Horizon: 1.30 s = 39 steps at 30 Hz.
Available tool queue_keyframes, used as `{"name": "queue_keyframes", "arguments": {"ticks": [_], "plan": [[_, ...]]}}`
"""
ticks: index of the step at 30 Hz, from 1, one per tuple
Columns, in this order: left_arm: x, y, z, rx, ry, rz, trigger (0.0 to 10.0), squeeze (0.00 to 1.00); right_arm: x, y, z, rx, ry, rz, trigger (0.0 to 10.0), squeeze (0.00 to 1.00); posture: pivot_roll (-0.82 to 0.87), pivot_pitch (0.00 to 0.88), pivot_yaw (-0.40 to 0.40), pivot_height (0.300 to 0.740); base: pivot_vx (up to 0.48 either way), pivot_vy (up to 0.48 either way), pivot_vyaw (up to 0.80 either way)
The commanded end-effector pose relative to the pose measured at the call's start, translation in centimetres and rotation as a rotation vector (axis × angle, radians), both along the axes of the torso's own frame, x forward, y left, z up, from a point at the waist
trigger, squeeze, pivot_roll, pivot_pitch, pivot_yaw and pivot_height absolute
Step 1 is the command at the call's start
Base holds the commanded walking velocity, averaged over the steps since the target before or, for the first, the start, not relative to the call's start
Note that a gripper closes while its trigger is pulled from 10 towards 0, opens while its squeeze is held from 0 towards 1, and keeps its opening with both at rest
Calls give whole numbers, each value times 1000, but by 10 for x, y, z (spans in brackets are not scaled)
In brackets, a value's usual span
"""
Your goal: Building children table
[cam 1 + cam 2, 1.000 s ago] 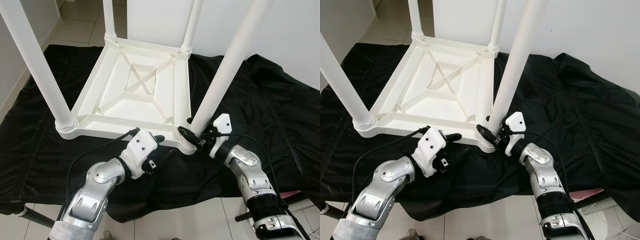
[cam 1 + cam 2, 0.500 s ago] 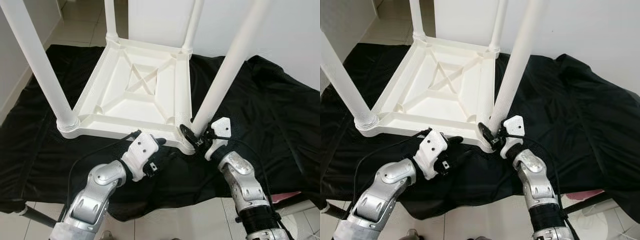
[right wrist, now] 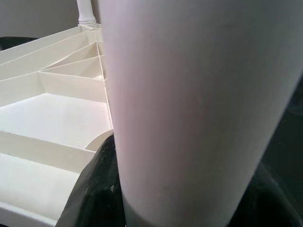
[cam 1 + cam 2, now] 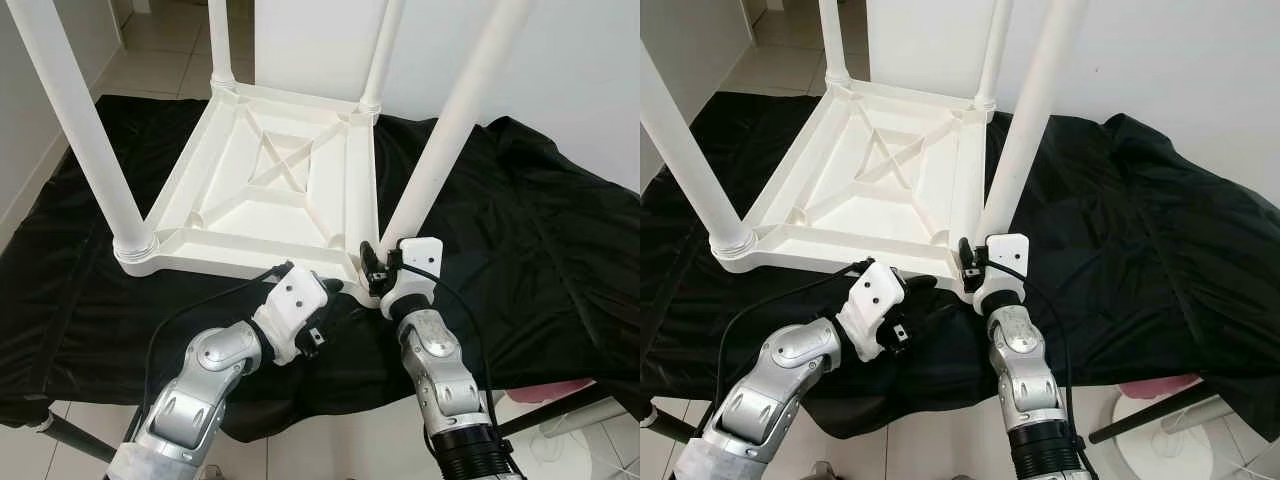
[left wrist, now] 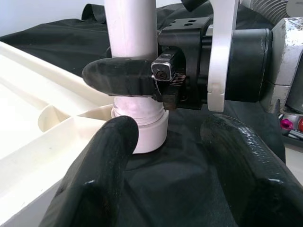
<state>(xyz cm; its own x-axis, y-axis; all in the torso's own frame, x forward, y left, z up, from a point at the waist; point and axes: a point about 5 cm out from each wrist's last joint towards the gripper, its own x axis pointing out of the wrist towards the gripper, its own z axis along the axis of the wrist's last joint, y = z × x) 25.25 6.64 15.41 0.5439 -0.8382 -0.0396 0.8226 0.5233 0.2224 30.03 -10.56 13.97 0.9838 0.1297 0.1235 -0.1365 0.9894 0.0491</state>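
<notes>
White plastic makes up the upturned children's table (image 4: 270, 190), which is laid top-down on a black cloth (image 4: 520, 240) with its four legs pointing up. The near right leg (image 4: 440, 150) is clasped at its base by the jaws of the right gripper (image 4: 372, 266); in the left wrist view one black finger (image 5: 123, 78) is seen wrapped across the front of the leg just above its threaded collar, and in the right wrist view the leg (image 3: 199, 109) is seated between the two fingers. The jaws of the left gripper (image 4: 328, 296) are parted and hold nothing, and are set just beside the same corner of the tabletop, above the cloth.

Since a second ago the right wrist has been swung inward: its white housing, formerly to the right of the leg, is now set in front of it, and the forearm is brought more upright beneath. The left arm is bent at the elbow and reached forward low over the cloth.
</notes>
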Motion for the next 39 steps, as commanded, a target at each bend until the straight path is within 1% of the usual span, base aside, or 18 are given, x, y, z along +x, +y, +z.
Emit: {"name": "queue_keyframes", "arguments": {"ticks": [1,6,7,8,9,12,17,18,19,21,22,23,24,25,29,31,32,39], "plan": [[-1,-4,-1,-6,7,-6,10000,0,-2,-3,-11,-4,59,-17,10000,0,61,51,-120,740,0,0,0],[0,-3,0,-4,2,-5,10000,0,-3,-3,-12,-1,67,-19,10000,0,68,43,-120,740,0,0,0],[0,-3,0,-2,2,-5,10000,0,-3,-3,-13,0,64,-18,10000,867,69,41,-120,740,0,0,0],[0,-3,0,-2,2,-5,10000,0,-3,-3,-13,0,64,-18,10000,867,69,41,-120,740,0,0,0],[0,-3,0,-2,2,-5,10000,0,-4,-2,-12,5,60,-11,10000,1000,69,41,-120,740,0,0,0],[0,-2,0,1,2,-6,10000,0,-4,-1,-11,5,55,4,10000,1000,69,38,-117,740,0,0,0],[1,-3,1,1,-3,-8,10000,0,-7,-9,-11,-31,40,46,10000,1000,72,34,-120,740,0,0,0],[2,-4,2,-1,-5,-9,10000,0,-10,-20,-11,-55,28,74,10000,1000,74,31,-119,740,0,0,0],[2,-4,2,-1,-5,-9,10000,0,-10,-20,-11,-55,28,74,10000,1000,74,31,-119,740,0,0,0],[2,-4,2,-1,-5,-9,10000,0,-12,-28,-12,-64,25,97,10000,1000,75,30,-120,740,0,0,0],[1,-4,2,-1,-7,-10,10000,0,-13,-32,-13,-67,20,114,10000,541,76,31,-121,740,0,0,0],[1,-4,2,-1,-7,-10,10000,0,-13,-32,-13,-67,20,114,10000,541,76,31,-121,740,0,0,0],[1,-4,2,0,-8,-10,10000,0,-14,-36,-14,-67,19,130,10000,0,79,30,-121,740,0,0,0],[1,-4,3,-1,-11,-12,10000,0,-16,-39,-16,-67,19,168,10000,0,79,28,-123,740,0,0,0],[2,-5,4,-5,-14,-14,10000,0,-19,-43,-19,-64,13,224,10000,0,78,28,-121,740,0,0,0],[2,-6,3,-3,-13,-16,10000,0,-18,-48,-22,-107,9,281,10000,0,72,24,-116,740,0,0,0],[2,-6,3,-3,-13,-16,10000,0,-18,-48,-22,-107,9,281,10000,0,72,24,-116,740,0,0,0],[1,-6,1,4,-4,-28,10000,0,-5,-61,-18,-177,17,382,10000,0,69,18,-110,740,0,0,0]]}}
